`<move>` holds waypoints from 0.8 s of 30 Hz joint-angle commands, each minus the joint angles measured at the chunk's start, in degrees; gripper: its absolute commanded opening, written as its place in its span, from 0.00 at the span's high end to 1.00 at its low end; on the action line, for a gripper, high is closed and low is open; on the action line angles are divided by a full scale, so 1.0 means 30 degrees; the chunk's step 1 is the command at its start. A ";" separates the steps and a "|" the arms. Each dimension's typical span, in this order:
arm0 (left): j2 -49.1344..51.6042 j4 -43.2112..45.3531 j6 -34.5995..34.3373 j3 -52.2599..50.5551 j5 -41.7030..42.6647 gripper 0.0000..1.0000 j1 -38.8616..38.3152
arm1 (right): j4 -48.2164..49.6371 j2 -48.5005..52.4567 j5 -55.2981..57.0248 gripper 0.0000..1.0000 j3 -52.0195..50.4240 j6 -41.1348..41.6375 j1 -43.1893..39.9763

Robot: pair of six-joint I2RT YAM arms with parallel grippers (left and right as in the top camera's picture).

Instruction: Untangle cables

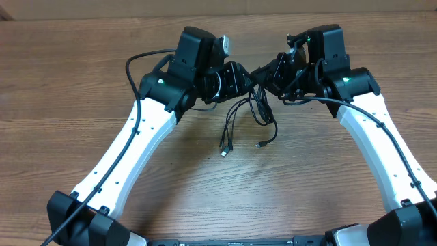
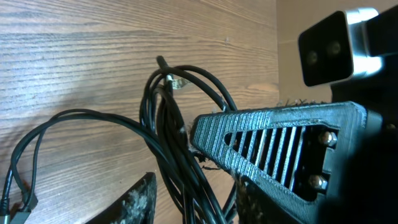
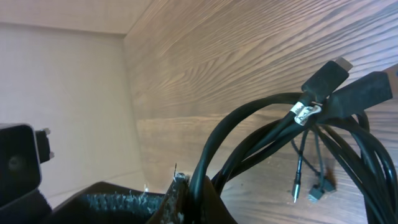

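Note:
The cables [image 1: 258, 109] are a bundle of thin black cords hanging between my two grippers at the far middle of the table. Two loose ends trail toward me, and their small plugs [image 1: 224, 150] hang above the wood. My left gripper [image 1: 244, 82] is open around the bundle [image 2: 168, 124]: wood shows between its left finger [image 2: 138, 198] and the cords. My right gripper [image 1: 265, 77] is shut on one cord [image 3: 249, 134] of the bundle, pinched at the fingertips [image 3: 198, 186]. A white tag [image 3: 305, 113] wraps the cords near two larger plugs [image 3: 348, 90].
The right gripper's ribbed finger [image 2: 273, 149] stands right against my left gripper, almost touching it. Thicker black robot wires [image 1: 140, 61] loop beside the left arm. Bare wooden table [image 1: 82, 102] lies all round, with its far edge just behind the grippers.

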 commanded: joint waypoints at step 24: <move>0.1377 -0.0889 0.5144 0.0168 -0.0714 0.96 0.1654 | -0.7796 -0.0233 1.2932 0.96 0.0175 -0.1413 -0.2747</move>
